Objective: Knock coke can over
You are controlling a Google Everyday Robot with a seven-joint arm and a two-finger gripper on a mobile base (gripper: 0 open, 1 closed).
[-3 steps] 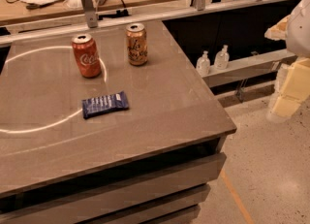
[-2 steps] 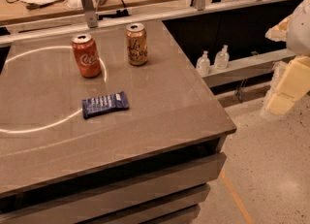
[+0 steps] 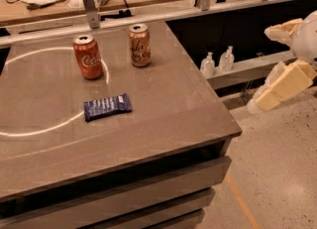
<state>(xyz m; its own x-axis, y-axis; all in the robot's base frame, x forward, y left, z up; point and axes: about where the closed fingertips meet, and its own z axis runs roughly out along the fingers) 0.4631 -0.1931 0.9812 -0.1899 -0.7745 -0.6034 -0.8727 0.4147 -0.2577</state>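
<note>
Coke can [image 3: 88, 57] stands upright on the far left part of the worktop [image 3: 163, 109], well apart from the gripper [image 3: 282, 85]. The gripper hangs off the worktop's right side, above the floor [image 3: 277, 173], and touches nothing. Only its cream-coloured parts show at the right edge of the view, and it is fully open. Against the earlier frames it has drifted a little to the left, towards the worktop's edge. Nearest to it, on a low shelf, stand two small clear bottles [image 3: 207, 65]. On the worktop a gold-brown can [image 3: 139, 45] stands upright just right of the coke can, with a gap between them. A dark blue snack bar [image 3: 107, 107] lies flat in front of both cans. Both cans and the bar sit where they did a second ago.
</note>
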